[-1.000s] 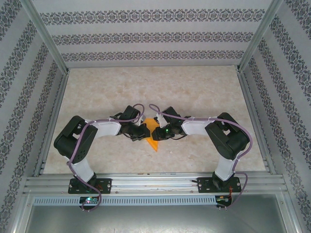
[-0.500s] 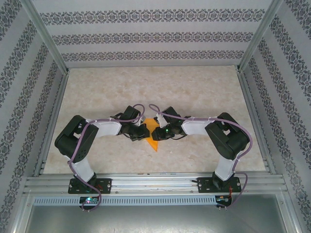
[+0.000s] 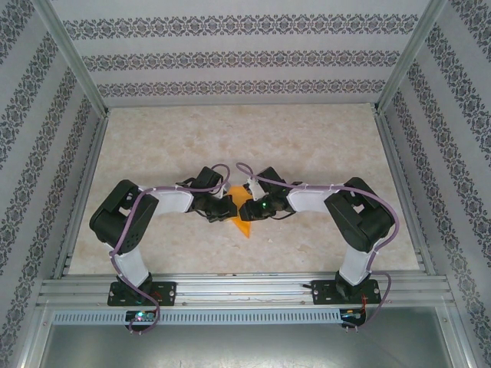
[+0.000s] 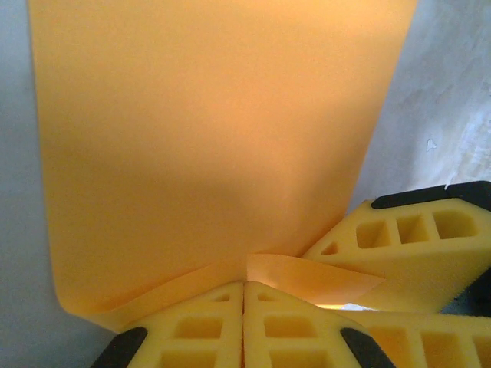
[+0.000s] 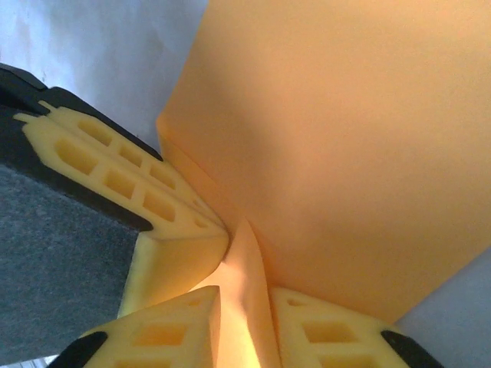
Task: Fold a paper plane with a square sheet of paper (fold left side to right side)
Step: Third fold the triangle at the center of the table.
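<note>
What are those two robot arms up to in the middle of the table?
Both arms are working on one sheet of orange paper in the middle of the table. The left gripper and right gripper meet almost tip to tip, and the left appears pinched shut on the paper's edge, while the right is part open around a raised fold there. The rest of the sheet spreads out beyond their fingers.

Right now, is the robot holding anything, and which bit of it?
The paper. The right end effector is part open around a raised fold at its edge; the left end effector looks shut on that edge.
</note>
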Controlling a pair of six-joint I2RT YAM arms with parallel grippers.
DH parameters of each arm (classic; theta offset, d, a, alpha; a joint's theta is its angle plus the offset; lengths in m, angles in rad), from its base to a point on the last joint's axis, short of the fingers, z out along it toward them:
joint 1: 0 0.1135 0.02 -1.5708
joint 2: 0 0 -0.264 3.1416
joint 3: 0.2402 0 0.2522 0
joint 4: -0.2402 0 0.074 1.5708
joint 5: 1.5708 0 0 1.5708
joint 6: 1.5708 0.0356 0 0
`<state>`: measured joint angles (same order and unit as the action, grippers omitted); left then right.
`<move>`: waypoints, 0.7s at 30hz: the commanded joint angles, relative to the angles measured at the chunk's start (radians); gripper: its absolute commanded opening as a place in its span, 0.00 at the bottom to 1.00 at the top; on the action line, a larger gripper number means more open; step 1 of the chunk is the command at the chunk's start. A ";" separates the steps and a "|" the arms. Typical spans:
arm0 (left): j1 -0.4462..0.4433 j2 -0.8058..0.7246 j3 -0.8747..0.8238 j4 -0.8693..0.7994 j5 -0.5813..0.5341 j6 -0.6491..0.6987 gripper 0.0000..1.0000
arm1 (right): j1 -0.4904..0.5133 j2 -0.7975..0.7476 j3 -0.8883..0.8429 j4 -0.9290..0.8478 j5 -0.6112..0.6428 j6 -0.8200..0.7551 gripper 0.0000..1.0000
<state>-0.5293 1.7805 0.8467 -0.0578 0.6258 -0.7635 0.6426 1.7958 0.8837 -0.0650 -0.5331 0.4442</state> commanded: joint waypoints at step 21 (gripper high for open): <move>-0.011 0.054 -0.024 0.012 -0.042 -0.016 0.07 | -0.030 -0.198 -0.079 -0.079 -0.226 0.204 0.08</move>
<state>-0.5293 1.7912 0.8482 -0.0303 0.6327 -0.7689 0.5747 1.5719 0.8158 -0.1619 -0.6899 0.5968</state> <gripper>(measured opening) 0.074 0.082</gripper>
